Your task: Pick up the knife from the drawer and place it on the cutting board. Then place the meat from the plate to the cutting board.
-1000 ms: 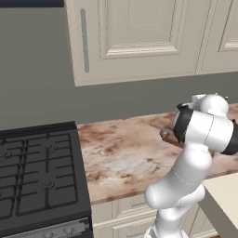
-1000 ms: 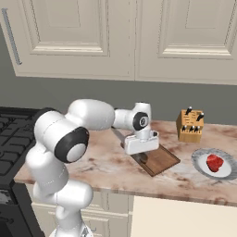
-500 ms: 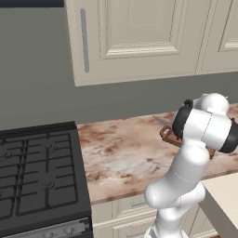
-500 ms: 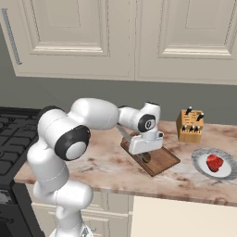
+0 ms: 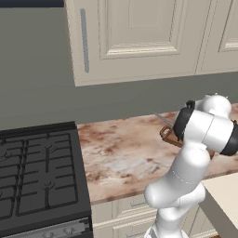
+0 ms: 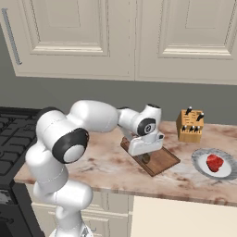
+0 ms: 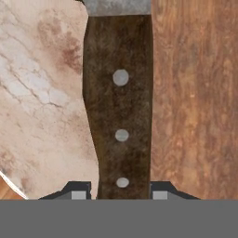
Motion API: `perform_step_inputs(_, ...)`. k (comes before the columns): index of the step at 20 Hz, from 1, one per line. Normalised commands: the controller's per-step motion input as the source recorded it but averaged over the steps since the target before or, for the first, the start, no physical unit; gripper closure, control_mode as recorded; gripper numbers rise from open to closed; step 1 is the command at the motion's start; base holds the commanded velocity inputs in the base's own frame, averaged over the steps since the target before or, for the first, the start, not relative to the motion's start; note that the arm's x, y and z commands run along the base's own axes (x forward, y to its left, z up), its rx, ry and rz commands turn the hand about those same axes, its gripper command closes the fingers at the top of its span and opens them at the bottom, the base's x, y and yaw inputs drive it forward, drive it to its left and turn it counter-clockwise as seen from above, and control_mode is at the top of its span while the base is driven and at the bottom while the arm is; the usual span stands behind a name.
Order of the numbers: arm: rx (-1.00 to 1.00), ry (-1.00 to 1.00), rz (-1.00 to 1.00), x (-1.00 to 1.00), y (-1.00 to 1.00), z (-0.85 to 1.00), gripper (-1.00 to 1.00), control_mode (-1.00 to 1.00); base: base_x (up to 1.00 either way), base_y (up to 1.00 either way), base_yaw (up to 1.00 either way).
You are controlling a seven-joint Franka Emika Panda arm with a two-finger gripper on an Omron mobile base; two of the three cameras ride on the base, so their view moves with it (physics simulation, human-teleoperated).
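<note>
The gripper (image 7: 120,190) clasps the knife (image 7: 118,107) by its dark riveted handle, one fingertip on each side, just over the cutting board (image 6: 157,160) on the marble counter (image 6: 106,166). Farther right, the meat (image 6: 214,162) lies on the plate (image 6: 202,169).

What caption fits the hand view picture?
Gripper holding the knife by its brown handle above the cutting board.
</note>
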Motion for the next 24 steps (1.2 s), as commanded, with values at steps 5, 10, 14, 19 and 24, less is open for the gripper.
perform_step_inputs(5, 0.00, -0.01, -0.05, 0.00, 0.02, -0.01, 1.00, -1.00, 0.00, 0.00, 0.00)
perform_step_inputs(10, 0.00, 0.00, -0.03, 0.00, 0.00, 0.00, 1.00, -1.00, 0.00, 0.00, 0.00)
perform_step_inputs(14, 0.00, -0.02, -0.04, 0.00, 0.00, 0.00, 1.00, -1.00, 0.00, 0.00, 0.00)
perform_step_inputs(19, -0.01, 0.01, -0.02, 0.00, 0.00, -0.01, 1.00, -1.00, 0.00, 0.00, 0.00)
perform_step_inputs(24, 0.00, -0.02, 0.00, 0.00, -0.10, -0.04, 1.00, -1.00, 0.00, 0.00, 0.00)
